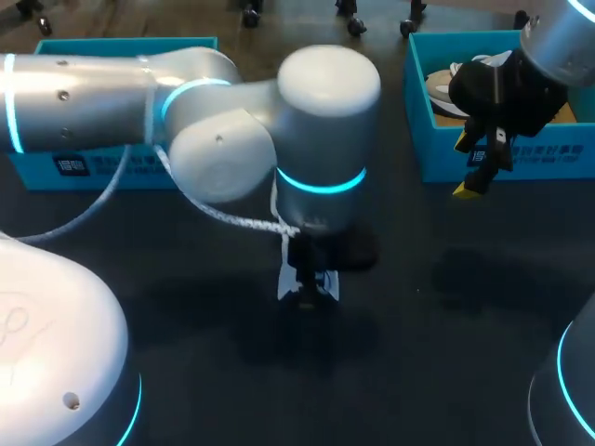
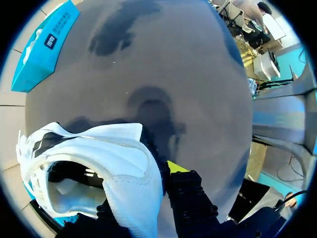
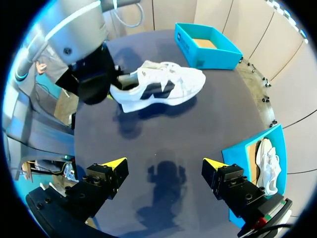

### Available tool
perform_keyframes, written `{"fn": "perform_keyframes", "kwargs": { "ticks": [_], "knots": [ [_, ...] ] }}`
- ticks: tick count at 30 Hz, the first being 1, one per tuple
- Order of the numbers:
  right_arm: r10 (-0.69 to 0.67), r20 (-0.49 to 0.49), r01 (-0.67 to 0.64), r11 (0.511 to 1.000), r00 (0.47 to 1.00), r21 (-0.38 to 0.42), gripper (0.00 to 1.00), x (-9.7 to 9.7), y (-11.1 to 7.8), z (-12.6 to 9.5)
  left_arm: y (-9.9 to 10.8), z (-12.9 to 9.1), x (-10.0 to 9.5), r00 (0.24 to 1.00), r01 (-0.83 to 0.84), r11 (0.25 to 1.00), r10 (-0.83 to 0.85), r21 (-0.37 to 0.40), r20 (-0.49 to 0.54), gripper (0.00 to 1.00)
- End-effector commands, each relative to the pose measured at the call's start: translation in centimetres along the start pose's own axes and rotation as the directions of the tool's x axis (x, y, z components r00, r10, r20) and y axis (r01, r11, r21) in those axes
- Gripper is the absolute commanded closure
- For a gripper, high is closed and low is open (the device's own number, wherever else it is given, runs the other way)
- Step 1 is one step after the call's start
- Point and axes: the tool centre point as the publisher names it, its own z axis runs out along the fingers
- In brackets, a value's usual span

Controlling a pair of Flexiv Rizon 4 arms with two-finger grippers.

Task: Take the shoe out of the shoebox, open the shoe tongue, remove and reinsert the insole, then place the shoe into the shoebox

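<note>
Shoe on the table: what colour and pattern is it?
The shoe is white with black side markings, clearest in the right wrist view.

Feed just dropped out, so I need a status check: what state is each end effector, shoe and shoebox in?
Left end effector: shut on the shoe's heel.
Right end effector: open, holding nothing.
Shoe: out of the boxes, sole down, held at the heel.
Far shoebox: open, empty.
Near shoebox: open, with a second shoe inside.
</note>
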Motion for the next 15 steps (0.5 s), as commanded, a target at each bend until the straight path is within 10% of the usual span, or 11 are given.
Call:
{"fn": "perform_keyframes", "kwargs": {
  "ticks": [1, 15],
  "knots": [
    [0.001, -0.001, -0.001, 1.000, 1.000, 0.002, 0.00, -0.1, 0.1, 0.1, 2.1, -3.6, -1.0, 1.000, -0.009, 1.000, 0.010, 0.019, -0.028, 1.00],
    [0.001, -0.001, -0.001, 1.000, 1.000, 0.002, 0.00, -0.1, 0.1, 0.1, 3.1, -7.4, -1.9, 1.000, 0.017, 1.000, -0.016, 0.026, -0.019, 1.00]
  ]
}}
